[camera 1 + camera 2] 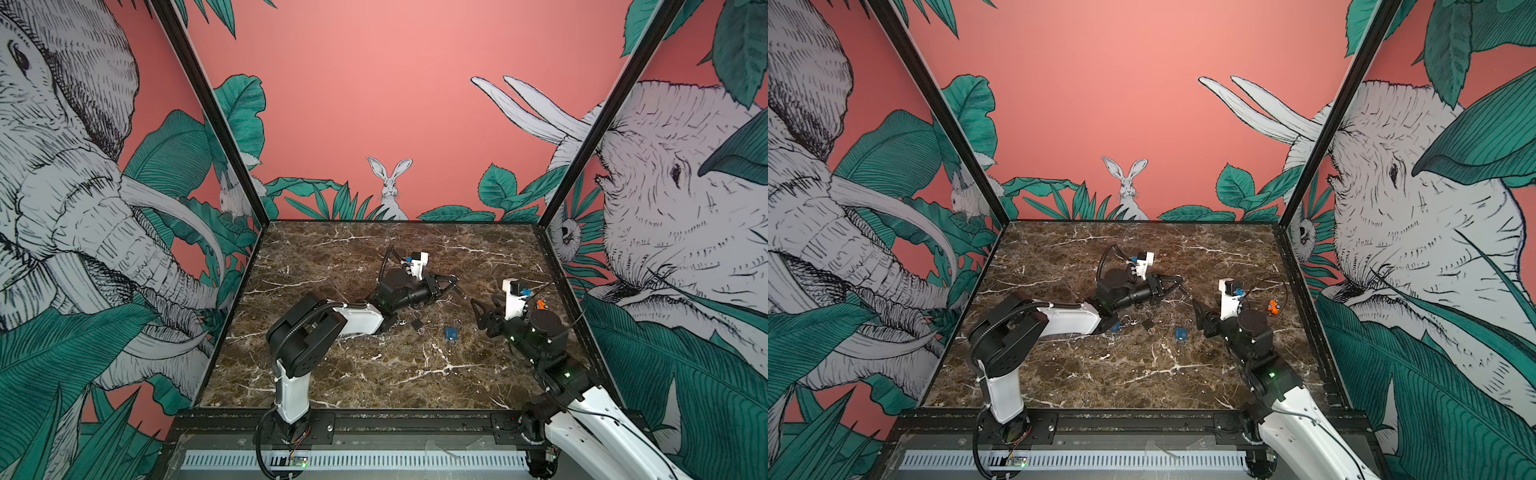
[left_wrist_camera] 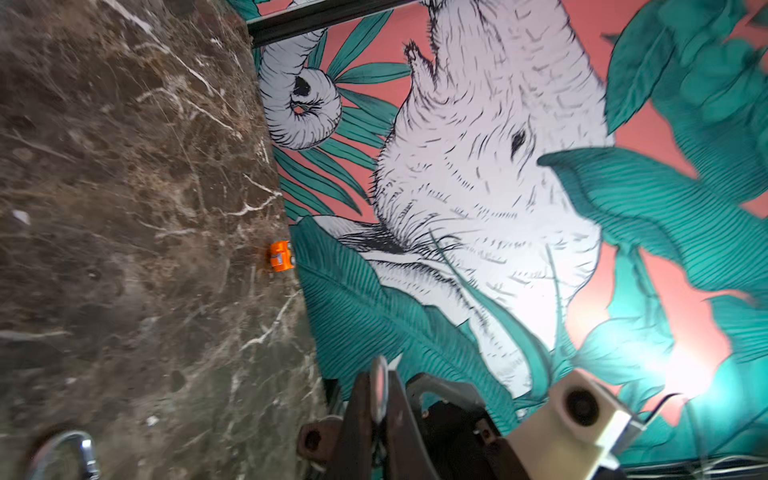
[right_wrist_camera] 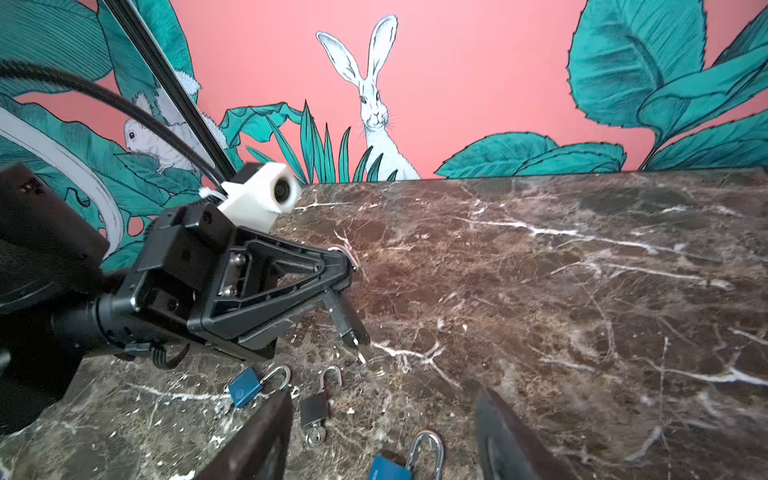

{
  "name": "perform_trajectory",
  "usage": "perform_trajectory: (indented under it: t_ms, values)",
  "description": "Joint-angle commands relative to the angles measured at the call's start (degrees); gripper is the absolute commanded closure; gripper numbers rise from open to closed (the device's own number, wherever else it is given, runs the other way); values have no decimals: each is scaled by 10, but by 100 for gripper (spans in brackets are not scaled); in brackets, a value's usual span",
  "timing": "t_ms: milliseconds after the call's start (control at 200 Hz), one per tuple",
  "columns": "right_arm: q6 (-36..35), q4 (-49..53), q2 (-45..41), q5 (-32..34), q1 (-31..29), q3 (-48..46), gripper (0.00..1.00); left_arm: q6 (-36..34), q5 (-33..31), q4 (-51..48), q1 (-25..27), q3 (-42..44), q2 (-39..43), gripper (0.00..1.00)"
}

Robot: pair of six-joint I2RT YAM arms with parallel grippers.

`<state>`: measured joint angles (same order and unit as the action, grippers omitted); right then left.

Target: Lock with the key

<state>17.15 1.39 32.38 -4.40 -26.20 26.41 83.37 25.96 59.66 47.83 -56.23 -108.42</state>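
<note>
padlock (image 3: pixel 343 311), dark-bodied, hangs over the middle of the marble table (image 1: pixel 374 374). the left gripper (image 3: pixel 348 266) is clamped tight on its silver shackle (image 3: pixel 344 251). the left arm (image 1: pixel 357 318) lies low across the table and partly hides a blue padlock (image 1: pixel 1116 326) beneath it. the right gripper (image 1: pixel 478 314) hovers near, jaws spread, holding nothing. a black padlock (image 1: pixel 417 322) and a second blue padlock (image 1: pixel 451 333) lie on the table between the arms. an orange toy car (image 1: pixel 540 304) sits by the right wall. a key (image 3: pixel 360 351) shows at the hanging padlock's lower end.
</note>
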Motion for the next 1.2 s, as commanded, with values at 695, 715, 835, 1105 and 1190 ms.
perform_trajectory:
  t_ms: [695, 715, 835, 1105, 1190]
  values:
    - [-133, -57, 117, -141, 9, 86, 63, 29, 14, -89, 11, -27, 103, 100]
    - [-132, -55, 118, -140, 9, 86, 64, 29, 15, -89, 11, -28, 102, 100]
    - [-124, -53, 122, -131, 9, 82, 86, 30, 17, -86, 11, -33, 98, 100]
    - [-124, -53, 135, -114, 9, 81, 75, 31, 21, -84, 11, -34, 100, 100]
    - [-123, -56, 145, -114, 9, 81, 74, 32, 24, -82, 11, -38, 99, 100]
